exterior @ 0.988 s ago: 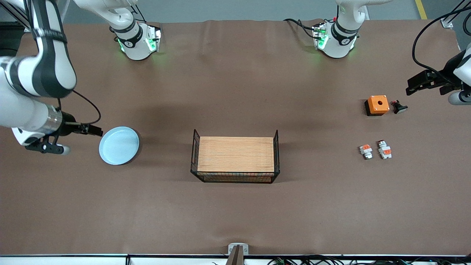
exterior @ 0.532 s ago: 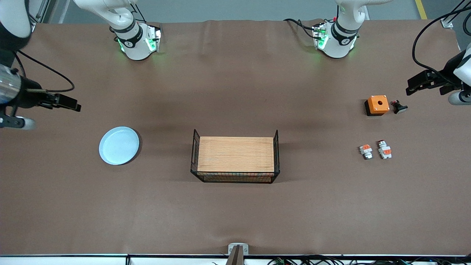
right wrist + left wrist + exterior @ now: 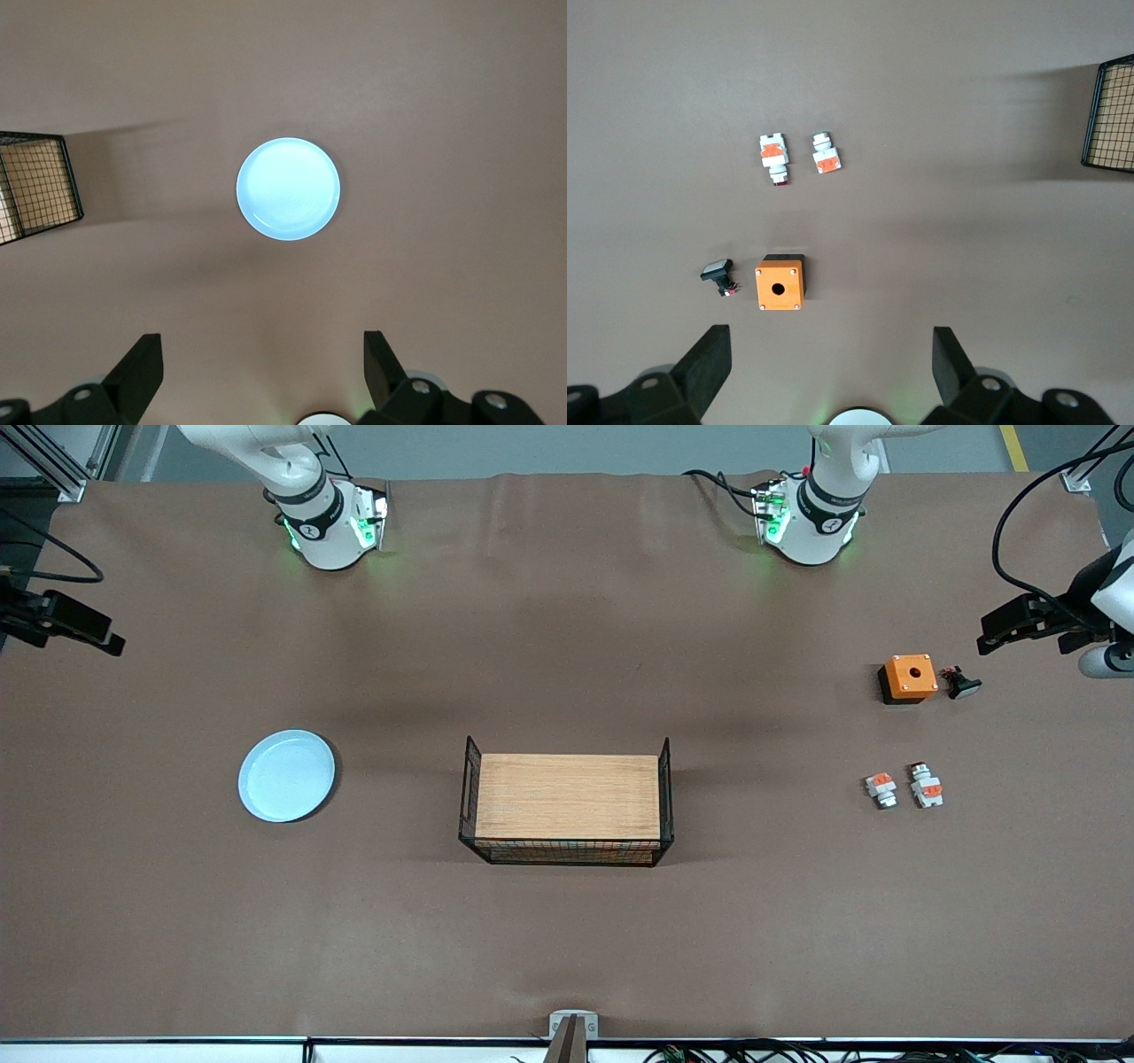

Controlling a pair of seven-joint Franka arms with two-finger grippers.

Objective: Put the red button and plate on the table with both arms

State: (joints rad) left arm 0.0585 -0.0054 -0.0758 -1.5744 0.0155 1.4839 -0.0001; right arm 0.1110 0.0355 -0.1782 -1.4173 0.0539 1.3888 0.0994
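A brown table (image 3: pixel 567 939) seen from a high camera. At its middle stands a black wire rack (image 3: pixel 567 802) with a wooden top.

The pale blue plate (image 3: pixel 286 775) lies flat on the table toward the right arm's end, well apart from the rack. The right gripper (image 3: pixel 84 631) hangs in the air over that end's edge, farther from the front camera than the plate, its arm mostly out of frame. In the right wrist view its two fingers (image 3: pixel 142 363) are spread wide and hold nothing, with the plate (image 3: pixel 288 188) on the table below them.

Toward the left arm's end lie two small white and orange pieces (image 3: pixel 881 789) just beside each other, both on the table. Farther from the front camera sit an orange box (image 3: pixel 909 677) and a small black button (image 3: pixel 961 684), close together. The left gripper (image 3: pixel 1005 627) hovers over the table edge near them. In the left wrist view its fingers (image 3: pixel 709 359) are spread apart and empty.
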